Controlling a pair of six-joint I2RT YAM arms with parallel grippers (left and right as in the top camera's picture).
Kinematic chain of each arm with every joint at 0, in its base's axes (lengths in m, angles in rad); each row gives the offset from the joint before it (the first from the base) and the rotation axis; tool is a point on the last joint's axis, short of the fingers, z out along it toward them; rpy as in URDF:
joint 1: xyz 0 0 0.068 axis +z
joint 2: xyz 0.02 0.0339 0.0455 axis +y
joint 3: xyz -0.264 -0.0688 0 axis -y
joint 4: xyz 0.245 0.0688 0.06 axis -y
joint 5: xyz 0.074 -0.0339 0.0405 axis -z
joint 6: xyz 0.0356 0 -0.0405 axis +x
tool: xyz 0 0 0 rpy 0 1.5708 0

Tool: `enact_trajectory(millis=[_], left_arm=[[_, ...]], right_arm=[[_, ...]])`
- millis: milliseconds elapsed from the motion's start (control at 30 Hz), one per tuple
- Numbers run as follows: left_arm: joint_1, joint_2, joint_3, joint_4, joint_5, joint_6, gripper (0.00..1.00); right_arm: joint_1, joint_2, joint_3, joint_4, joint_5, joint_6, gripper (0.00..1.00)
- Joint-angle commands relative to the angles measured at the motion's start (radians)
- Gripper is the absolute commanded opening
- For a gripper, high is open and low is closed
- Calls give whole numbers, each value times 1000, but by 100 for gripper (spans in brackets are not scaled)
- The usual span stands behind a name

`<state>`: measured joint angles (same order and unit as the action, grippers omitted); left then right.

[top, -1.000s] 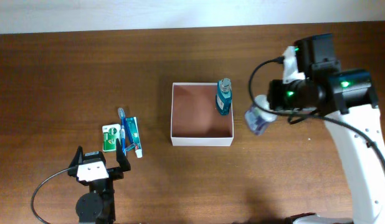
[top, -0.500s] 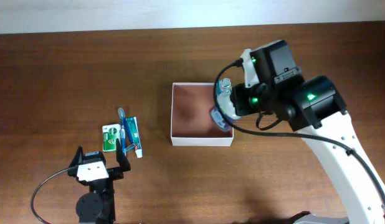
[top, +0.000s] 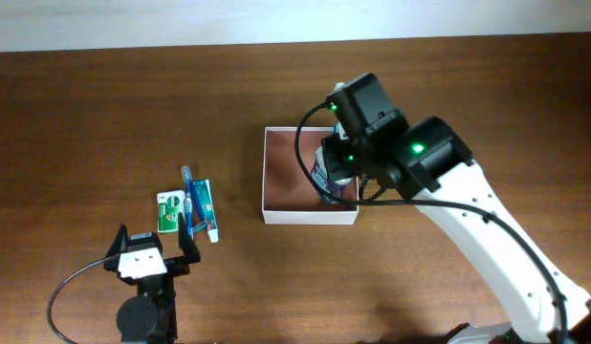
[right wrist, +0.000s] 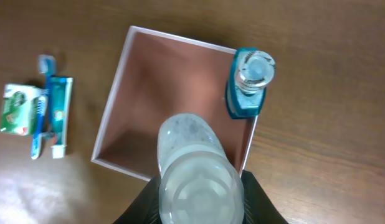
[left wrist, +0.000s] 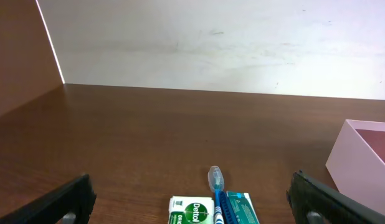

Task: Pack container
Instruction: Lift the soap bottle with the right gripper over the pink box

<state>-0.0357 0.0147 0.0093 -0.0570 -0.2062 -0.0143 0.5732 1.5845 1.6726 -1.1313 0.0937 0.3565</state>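
The container (top: 264, 182), a shallow white-walled square box with a reddish-brown inside, sits mid-table; it also shows in the right wrist view (right wrist: 111, 111) and at the right edge of the left wrist view (left wrist: 361, 152). A teal mouthwash bottle (right wrist: 248, 87) stands upright in its far right corner. My right gripper (right wrist: 199, 193) is shut on a clear bottle (right wrist: 194, 165) and hangs over the container's right half, where the overhead view shows the clear bottle (top: 320, 176) under the arm. My left gripper (top: 154, 242) rests wide open, holding nothing, near the front left.
On the table left of the container lie a green soap box (top: 167, 211), a blue toothbrush (top: 187, 191) and a toothpaste box (top: 206, 208). They lie just ahead of the left gripper's open fingers (left wrist: 61, 199). A white wall bounds the table's far edge.
My right arm has swung left with the clear bottle, from beside the container's right wall to above its inside. The left arm and the toiletries have not moved.
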Motion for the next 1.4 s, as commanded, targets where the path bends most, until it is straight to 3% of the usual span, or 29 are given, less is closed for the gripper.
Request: enact_trajectory(millis=[0, 533, 1367], left_arm=[[6, -10, 0, -7, 7, 19, 100], [6, -10, 0, -7, 7, 19, 100], [6, -10, 0, -7, 7, 19, 100]], right_arm=[[10, 31, 33, 14, 61, 53, 23], [10, 156, 33, -20, 122, 158, 22], [10, 229, 26, -74, 150, 208, 23]])
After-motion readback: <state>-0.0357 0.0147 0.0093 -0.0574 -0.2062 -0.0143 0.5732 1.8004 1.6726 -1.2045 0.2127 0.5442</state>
